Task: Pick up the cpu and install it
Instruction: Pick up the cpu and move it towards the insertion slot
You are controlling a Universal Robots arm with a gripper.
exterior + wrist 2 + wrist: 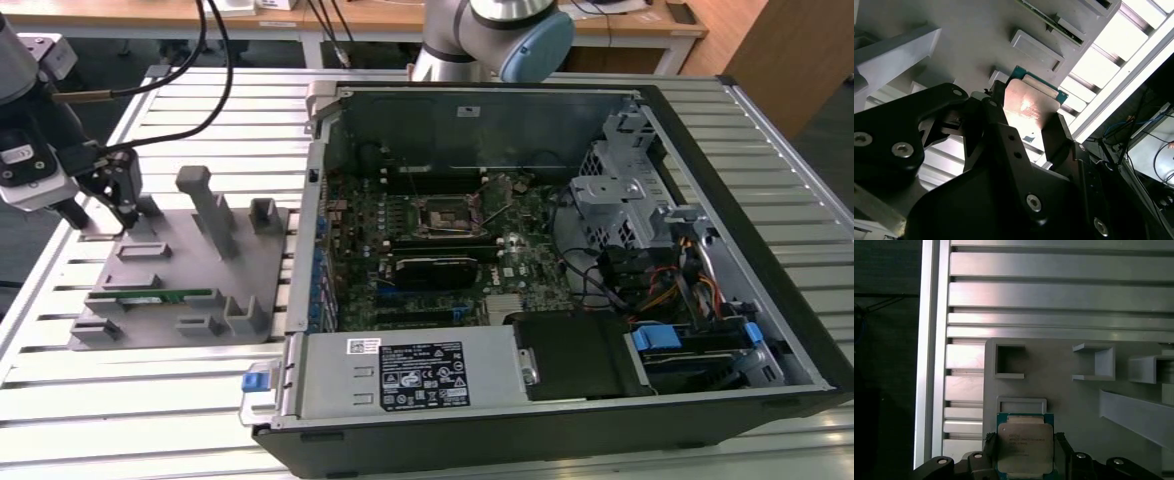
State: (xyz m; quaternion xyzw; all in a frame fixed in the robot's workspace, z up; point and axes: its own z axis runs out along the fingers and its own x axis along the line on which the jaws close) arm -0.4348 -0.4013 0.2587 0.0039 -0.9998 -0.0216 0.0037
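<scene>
Gripper (1026,454) clamped on cpu (1025,442) sides at gray tray (1074,405); lid txt too faint to read.

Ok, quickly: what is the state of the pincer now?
Pincer: closed on the cpu, gripping two opposite edges, at the grey tray.

On the table (134,420) the holder (171,268) lies at the exterior view's left, with the case (781,250) just to its right and the board (534,262) inside the case. A memory stick (150,296) lies in the holder's near part. Over the holder's far left corner, the gripper (107,214) clasps the cpu (1025,450) by two sides
</scene>
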